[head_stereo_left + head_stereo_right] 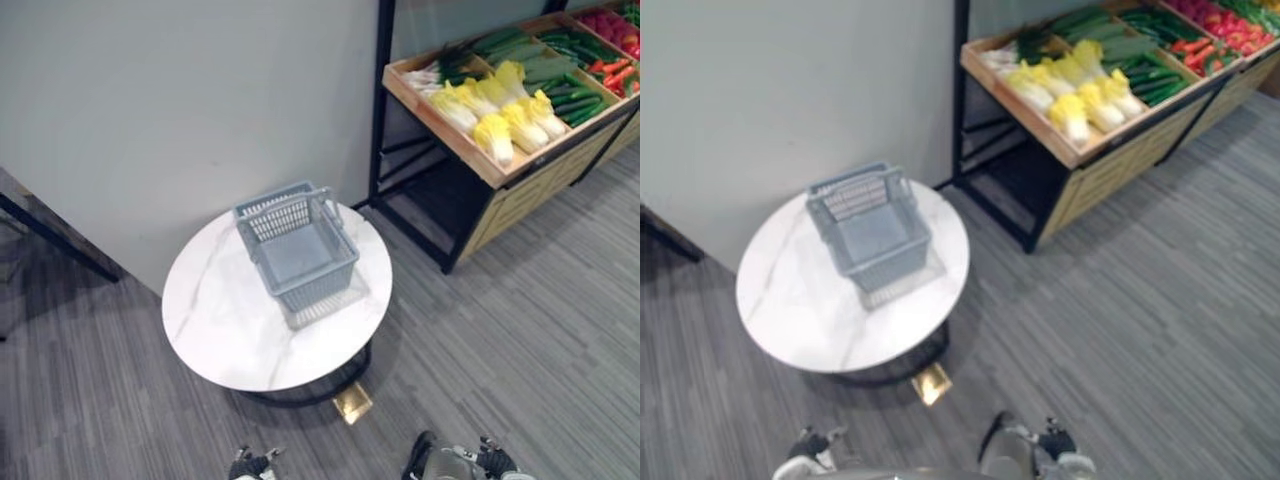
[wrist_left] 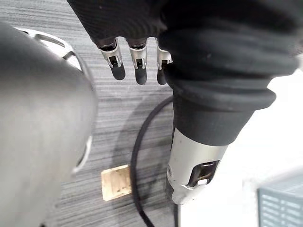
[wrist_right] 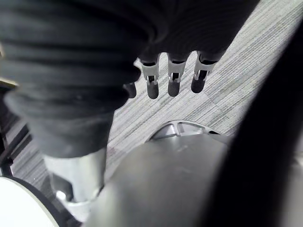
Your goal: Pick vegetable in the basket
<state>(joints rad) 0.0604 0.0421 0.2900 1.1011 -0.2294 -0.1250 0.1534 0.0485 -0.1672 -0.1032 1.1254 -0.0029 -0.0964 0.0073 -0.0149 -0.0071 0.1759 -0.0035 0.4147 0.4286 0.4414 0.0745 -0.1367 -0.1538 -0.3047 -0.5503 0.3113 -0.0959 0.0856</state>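
A grey-blue plastic basket (image 1: pixel 297 245) stands empty on a round white marble table (image 1: pixel 225 320), its handle folded down toward the wall. Vegetables lie on a slanted wooden shelf (image 1: pixel 455 140) at the far right: yellow-white cabbages (image 1: pixel 500 115), green cucumbers (image 1: pixel 575 100), red peppers (image 1: pixel 615 25). My left hand (image 2: pixel 137 66) hangs over the carpet beside the table, fingers relaxed, nothing in it; a corner of the basket (image 2: pixel 281 205) shows past it. Over the carpet on the other side, my right hand (image 3: pixel 173 80) hangs with straight, empty fingers.
A pale wall (image 1: pixel 180 100) runs behind the table. The shelf stands on a black metal frame (image 1: pixel 385 120) with a wooden front panel (image 1: pixel 520 195). Grey striped carpet (image 1: pixel 520 330) lies between table and shelf. A dark table leg (image 1: pixel 60 240) slants at the left.
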